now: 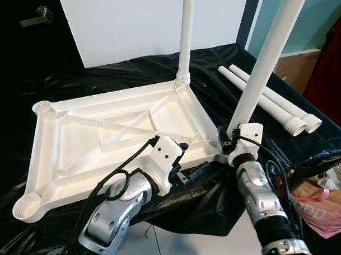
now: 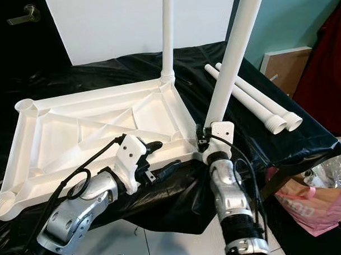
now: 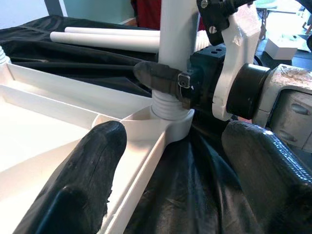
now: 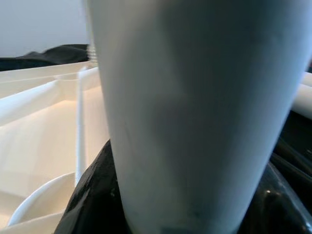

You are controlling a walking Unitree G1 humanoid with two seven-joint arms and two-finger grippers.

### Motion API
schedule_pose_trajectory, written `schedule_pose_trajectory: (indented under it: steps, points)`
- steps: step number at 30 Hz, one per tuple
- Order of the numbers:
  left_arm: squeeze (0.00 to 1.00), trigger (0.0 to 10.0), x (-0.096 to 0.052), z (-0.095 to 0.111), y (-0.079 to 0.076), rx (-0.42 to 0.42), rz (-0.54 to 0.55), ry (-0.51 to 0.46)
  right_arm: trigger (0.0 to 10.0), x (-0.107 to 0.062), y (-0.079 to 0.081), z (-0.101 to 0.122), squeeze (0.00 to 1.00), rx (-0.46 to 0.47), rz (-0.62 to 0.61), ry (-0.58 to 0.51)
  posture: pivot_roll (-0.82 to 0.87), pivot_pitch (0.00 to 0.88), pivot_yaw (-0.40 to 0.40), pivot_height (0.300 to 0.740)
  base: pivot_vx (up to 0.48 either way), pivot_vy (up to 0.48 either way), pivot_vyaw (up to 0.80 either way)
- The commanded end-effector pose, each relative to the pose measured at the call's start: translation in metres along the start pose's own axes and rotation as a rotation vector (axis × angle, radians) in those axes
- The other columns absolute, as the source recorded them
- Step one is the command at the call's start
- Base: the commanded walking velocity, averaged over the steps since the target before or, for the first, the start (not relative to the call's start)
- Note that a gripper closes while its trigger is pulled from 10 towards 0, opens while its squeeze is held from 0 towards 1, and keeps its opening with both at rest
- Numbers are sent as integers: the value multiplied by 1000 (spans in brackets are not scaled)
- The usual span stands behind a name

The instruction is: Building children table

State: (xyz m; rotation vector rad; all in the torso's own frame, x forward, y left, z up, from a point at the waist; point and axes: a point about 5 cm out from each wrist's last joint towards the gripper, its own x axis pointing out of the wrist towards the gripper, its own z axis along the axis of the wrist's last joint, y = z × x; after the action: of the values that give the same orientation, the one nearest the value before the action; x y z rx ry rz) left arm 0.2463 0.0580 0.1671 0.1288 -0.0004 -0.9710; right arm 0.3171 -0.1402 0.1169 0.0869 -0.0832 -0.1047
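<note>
The white tabletop (image 1: pixel 76 164) lies upside down on a black cloth. One white leg (image 1: pixel 185 37) stands screwed into its far right corner. A second leg (image 1: pixel 263 62) stands upright in the near right corner socket (image 3: pixel 168 124), and my right gripper (image 1: pixel 229 138) is shut on it just above the thread. My left gripper (image 1: pixel 188 159) is open at the tabletop's near edge, beside that corner, with one finger (image 3: pixel 83 185) over the rim. Two loose legs (image 1: pixel 270 101) lie side by side on the cloth to the right. The two left corner sockets (image 1: pixel 44 108) (image 1: pixel 26 205) hold nothing.
The black cloth (image 1: pixel 207 204) hangs over the table's near edge. A pink bag (image 1: pixel 322 212) sits on the floor at the lower right. A white board (image 1: pixel 127 22) leans behind the table, and a brown box (image 1: pixel 297 67) stands at the back right.
</note>
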Motion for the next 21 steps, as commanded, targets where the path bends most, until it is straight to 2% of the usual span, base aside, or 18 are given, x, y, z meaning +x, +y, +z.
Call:
schedule_pose_trajectory:
  steps: [1, 6, 10, 15, 18, 19, 21]
  points:
    - [0, 10000, 1, -2, -3, 0, -40, 8, 10000, -8, -10, -22, 0, 21, -69, 114, -16, 63, -19, 740, 0, 0, 0]
    - [0, 10000, 2, -1, -3, -1, -38, 5, 10000, -9, -6, -11, 0, 27, -16, 43, -16, 64, -18, 740, 0, 0, 0]
    - [0, 10000, 1, -1, -2, 0, -36, 7, 10000, -7, -4, -9, 0, 38, 7, 37, -14, 63, -19, 740, 0, 0, 0]
    - [0, 10000, 1, -2, -1, 3, -28, 7, 10000, -5, -3, -3, 0, 9, 54, 6, -9, 60, -28, 740, 0, 0, 0]
    - [0, 10000, 1, -1, -1, -2, -22, 2, 10000, -5, -4, -3, 0, 31, 74, 10, -9, 58, -31, 740, 0, 0, 0]
    - [0, 10000, 2, 1, -1, -9, -20, -9, 10000, -4, -4, -1, 1000, 34, 94, 2, -7, 56, -34, 740, 0, 0, 0]
    - [0, 10000, 2, 3, -1, -18, -19, -24, 10000, -4, -4, 0, 1000, 35, 117, -9, -6, 53, -34, 740, 0, 0, 0]
